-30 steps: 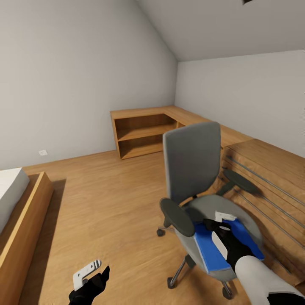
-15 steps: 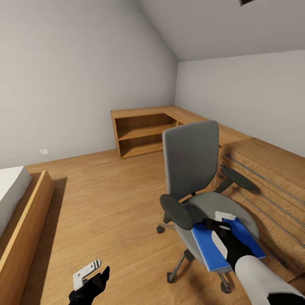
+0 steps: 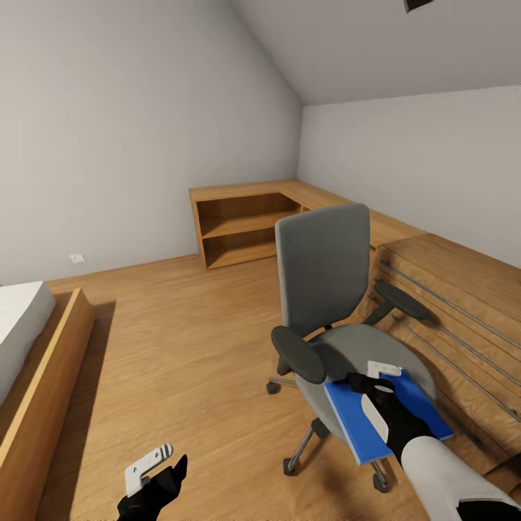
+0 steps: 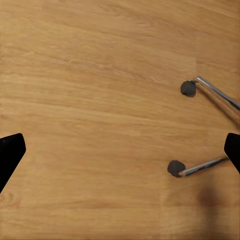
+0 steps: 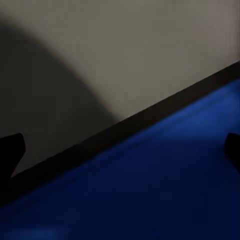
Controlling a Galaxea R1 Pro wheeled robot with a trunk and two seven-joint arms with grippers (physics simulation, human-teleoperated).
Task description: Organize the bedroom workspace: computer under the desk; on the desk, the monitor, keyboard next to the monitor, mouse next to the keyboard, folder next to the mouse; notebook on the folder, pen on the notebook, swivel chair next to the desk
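The right gripper (image 3: pixel 376 382), fingers wide apart, sits over the blue folder (image 3: pixel 354 423) on the swivel chair (image 3: pixel 322 289). The left gripper (image 3: pixel 152 467) fingers are wide too.

Attic bedroom in a home: sloped ceiling (image 3: pixel 376 43), wood floor (image 3: pixel 181 347), bed (image 3: pixel 29 347) near left, low oak shelving (image 3: pixel 246 224) far corner, swivel chair (image 3: pixel 325 289).

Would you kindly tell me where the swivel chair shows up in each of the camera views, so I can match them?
Head view: the swivel chair stands right of centre, the blue folder lying on its seat under the right gripper.
Left wrist view: two of its metal base legs with castors over the wood floor.
Right wrist view: its grey seat beyond the folder's edge.
Shared landmark: the chair itself.
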